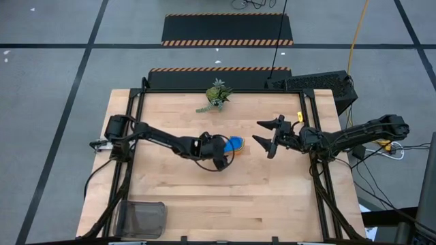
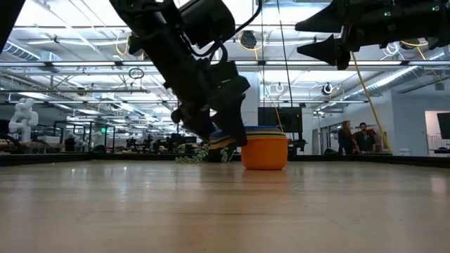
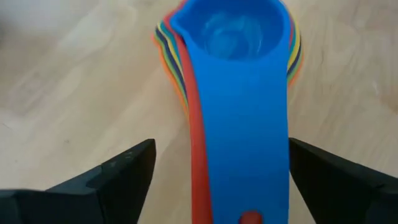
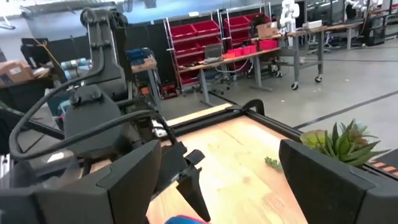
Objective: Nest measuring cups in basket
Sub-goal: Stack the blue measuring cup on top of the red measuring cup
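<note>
- Basket [image 1: 141,219] was seen at the near left corner of the surface [image 1: 272,204], well apart from everything else.
- Measuring cups [image 1: 235,143] were found already nested in one stack mid-surface, blue on top, orange outermost.
- Left gripper [image 1: 222,148] was set low at the stack, fingers spread wide, nothing gripped; the stacked handles [image 3: 239,155] ran between the fingers, long axis pointing back into the gripper, bowls just ahead.
- Left arm was judged the nearer one for the pickup.
- Right gripper [image 1: 270,139] was held raised, just right of the stack, spread open and empty.
- Plant [image 1: 217,94] was at the far edge.
</note>
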